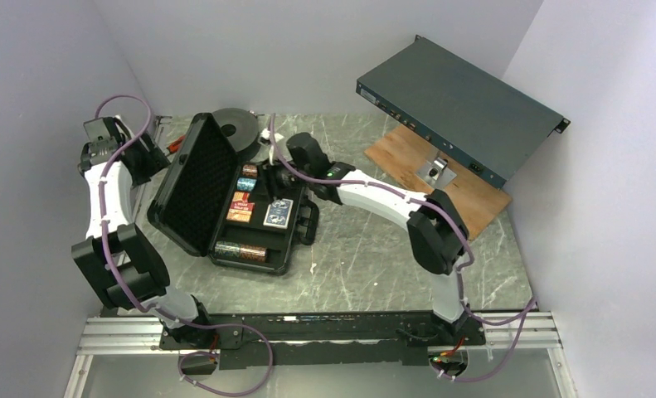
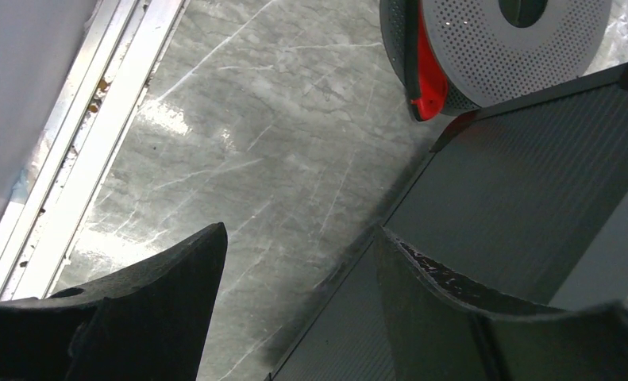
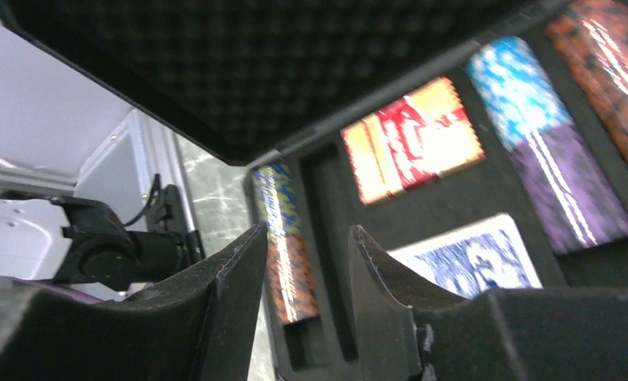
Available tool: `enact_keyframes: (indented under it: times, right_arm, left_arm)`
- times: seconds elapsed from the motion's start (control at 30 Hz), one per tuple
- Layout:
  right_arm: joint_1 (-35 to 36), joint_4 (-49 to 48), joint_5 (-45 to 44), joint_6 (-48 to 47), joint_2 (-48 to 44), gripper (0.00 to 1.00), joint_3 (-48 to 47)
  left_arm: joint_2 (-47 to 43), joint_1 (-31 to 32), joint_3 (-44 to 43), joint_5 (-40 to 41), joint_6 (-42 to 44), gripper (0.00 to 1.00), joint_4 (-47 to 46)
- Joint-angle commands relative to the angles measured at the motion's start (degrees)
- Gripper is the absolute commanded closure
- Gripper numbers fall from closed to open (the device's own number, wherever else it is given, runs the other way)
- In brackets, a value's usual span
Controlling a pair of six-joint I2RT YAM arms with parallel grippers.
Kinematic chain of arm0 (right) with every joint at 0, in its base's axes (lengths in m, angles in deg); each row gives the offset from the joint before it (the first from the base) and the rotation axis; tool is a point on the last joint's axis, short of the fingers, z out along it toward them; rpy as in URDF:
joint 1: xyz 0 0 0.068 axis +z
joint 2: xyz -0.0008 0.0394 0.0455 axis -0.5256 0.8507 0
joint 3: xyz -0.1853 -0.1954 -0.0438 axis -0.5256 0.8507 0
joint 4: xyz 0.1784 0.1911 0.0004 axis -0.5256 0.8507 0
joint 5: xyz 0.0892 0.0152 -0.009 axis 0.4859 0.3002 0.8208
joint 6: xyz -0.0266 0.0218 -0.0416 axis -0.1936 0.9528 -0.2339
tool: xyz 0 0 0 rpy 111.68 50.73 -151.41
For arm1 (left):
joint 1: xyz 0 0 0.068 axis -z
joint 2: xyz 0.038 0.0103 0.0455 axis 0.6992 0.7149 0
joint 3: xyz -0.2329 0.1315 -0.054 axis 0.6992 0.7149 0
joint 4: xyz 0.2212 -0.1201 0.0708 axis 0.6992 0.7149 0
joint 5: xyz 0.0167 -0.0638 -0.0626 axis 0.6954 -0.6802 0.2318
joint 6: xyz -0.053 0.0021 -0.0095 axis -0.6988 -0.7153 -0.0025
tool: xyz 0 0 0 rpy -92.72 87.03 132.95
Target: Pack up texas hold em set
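Observation:
The black briefcase (image 1: 295, 224) lies open, its foam-lined lid (image 1: 193, 178) raised at the left. In its tray are a brown-green chip stack (image 1: 241, 250), more chip stacks (image 1: 248, 177) at the far end, a red deck (image 1: 240, 207) and a blue deck (image 1: 279, 213). My right gripper (image 1: 273, 178) hovers open and empty over the tray's far right part. Its wrist view shows the green-brown stack (image 3: 290, 262), with the red deck (image 3: 412, 139), blue deck (image 3: 469, 258) and blue-purple stack (image 3: 549, 151). My left gripper (image 1: 154, 157) is open and empty behind the lid, near the lid's edge (image 2: 298, 230).
A black round spool (image 1: 233, 128) with a red tool beside it stands behind the case and shows in the left wrist view (image 2: 517, 40). A large dark-grey metal box (image 1: 461, 108) rests on a wooden board (image 1: 473, 195) at the back right. An aluminium rail (image 1: 308, 332) runs along the near edge.

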Motion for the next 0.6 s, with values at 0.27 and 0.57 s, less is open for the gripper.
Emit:
enact_keyframes:
  times: [0.27, 0.57]
  right_arm:
    - [2.58, 5.43, 1.16, 2.3, 7.47, 0.8, -16.37]
    - [3.45, 9.67, -1.65, 0.92, 11.68, 0.89, -23.5]
  left_arm:
    - [-3.65, 3.18, 0.69, -7.52, 0.08, 0.26, -0.24]
    - [-4.12, 6.68, 0.5, -7.96, 0.56, 0.26, 0.01]
